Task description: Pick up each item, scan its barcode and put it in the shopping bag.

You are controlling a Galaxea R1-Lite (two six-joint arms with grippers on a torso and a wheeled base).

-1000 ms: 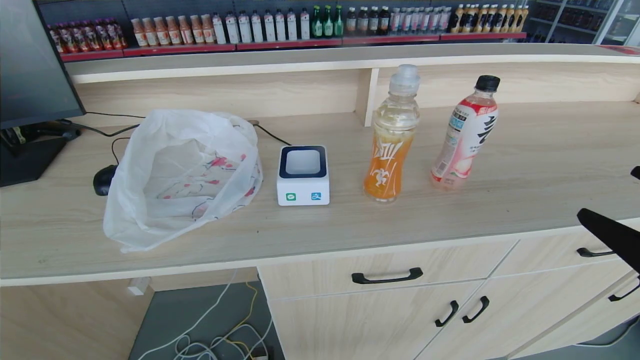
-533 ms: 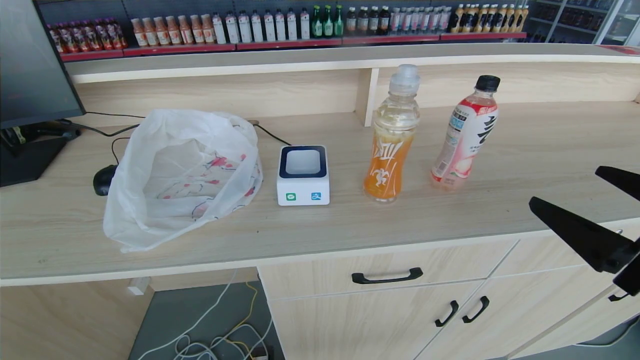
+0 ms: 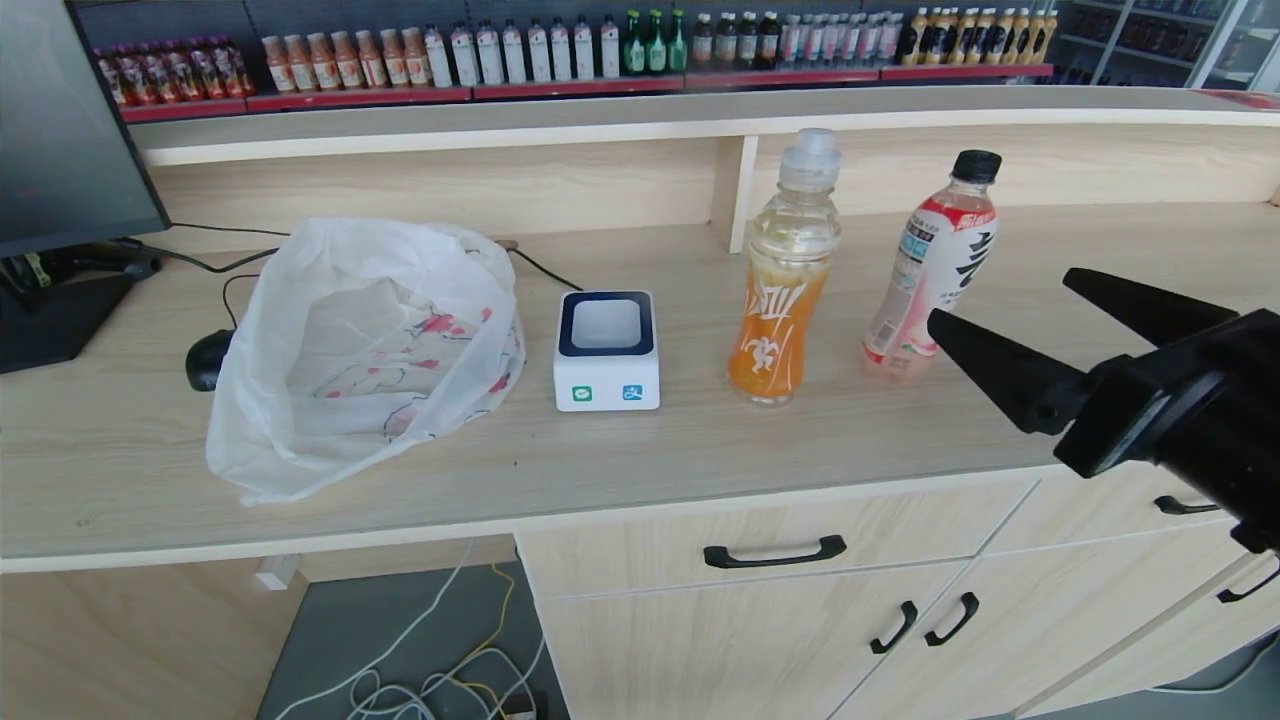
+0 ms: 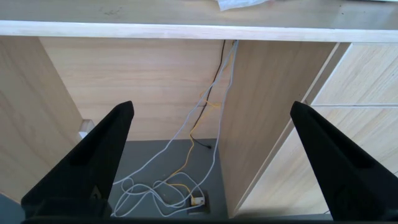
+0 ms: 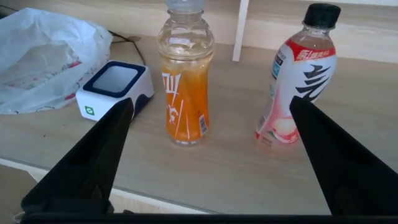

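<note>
Task judged barely started: the orange bottle point(image 3: 783, 290) and pink bottle point(image 3: 930, 270) stand unscanned on the counter point(image 3: 600, 470) right of the scanner point(image 3: 606, 350), neither in the shopping bag point(image 3: 360, 350); the right gripper point(image 3: 1002, 298) near the pink bottle and the left gripper point(image 4: 211, 106) both show jaws spread, empty.

You are at a shop checkout. Behind the wooden counter point(image 3: 640, 450), red shelves point(image 3: 600, 90) carry rows of bottled drinks point(image 3: 500, 52). On the counter you have a scanner box point(image 3: 606, 350), a monitor point(image 3: 70, 120) and a plastic shopping bag point(image 3: 360, 350).
</note>
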